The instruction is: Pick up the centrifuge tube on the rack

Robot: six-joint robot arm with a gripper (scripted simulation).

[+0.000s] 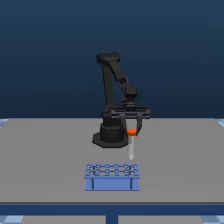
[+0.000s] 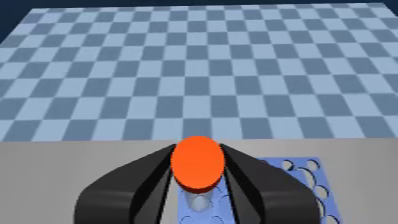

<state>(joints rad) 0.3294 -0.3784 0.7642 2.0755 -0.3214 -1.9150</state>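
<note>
end effector [image 1: 131, 131] clamped on centrifuge tube [image 1: 131, 146], tip clear above rack [image 1: 112, 176]

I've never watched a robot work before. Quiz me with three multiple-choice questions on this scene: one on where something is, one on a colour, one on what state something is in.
1. Where is the centrifuge tube?
A. Lying flat on the table
B. Hanging above the rack, clear of its holes
C. Sunk deep in a rack hole

2. What colour is the tube's cap?
A. Green
B. Orange-red
C. Black

3. What is the gripper doing?
A. Closed on the tube
B. Wide open and empty
C. Gripping the rack

Answers:
1. B: in the exterior view the tube hangs upright with its tip just above the light-blue rack.
2. B: the cap shows orange-red in both views.
3. A: in the wrist view the dark fingers press on both sides of the cap.
</note>
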